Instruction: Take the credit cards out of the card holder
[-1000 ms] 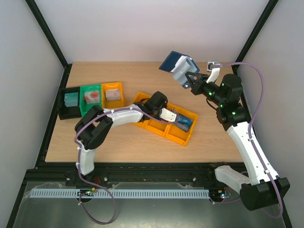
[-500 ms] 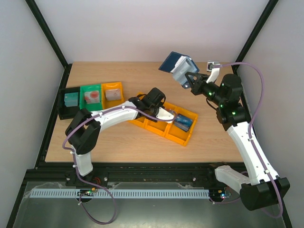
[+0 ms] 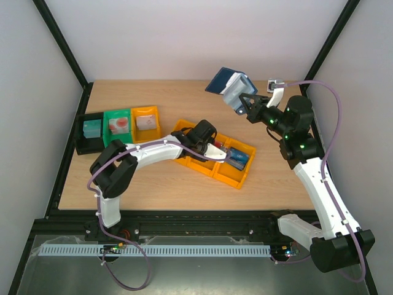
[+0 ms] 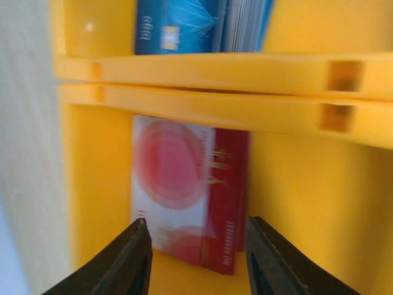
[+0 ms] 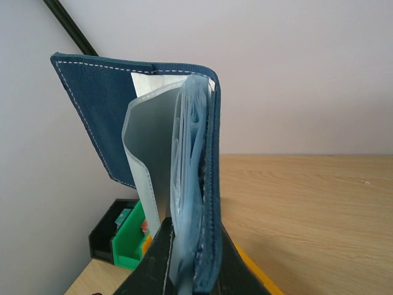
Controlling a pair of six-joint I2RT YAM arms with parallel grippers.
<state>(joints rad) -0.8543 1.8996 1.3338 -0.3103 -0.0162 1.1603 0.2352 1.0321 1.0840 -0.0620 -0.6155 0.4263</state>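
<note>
My right gripper (image 3: 244, 101) is shut on the lower edge of the card holder (image 3: 227, 83) and holds it high above the table's back right. In the right wrist view the navy card holder (image 5: 199, 184) stands open, pale pockets fanned, between my right gripper's jaws (image 5: 193, 273). I see no card in its pockets from here. My left gripper (image 3: 220, 149) is open over the orange tray's middle compartment. In the left wrist view my left gripper (image 4: 196, 224) straddles the near end of a white card with reddish print (image 4: 169, 184) lying on a red card (image 4: 233, 203). Blue cards (image 4: 178, 24) lie in the far compartment.
The orange three-compartment tray (image 3: 236, 179) lies slanted mid-table, its yellow walls (image 4: 215, 101) close on both sides of my left fingers. Black (image 3: 91, 132), green (image 3: 118, 126) and orange (image 3: 146, 121) bins stand in a row at the left, also low in the right wrist view (image 5: 126, 243).
The left arm's elbow swung left and came partway back, while its gripper stayed over the tray's middle compartment. The right arm and card holder have not moved.
</note>
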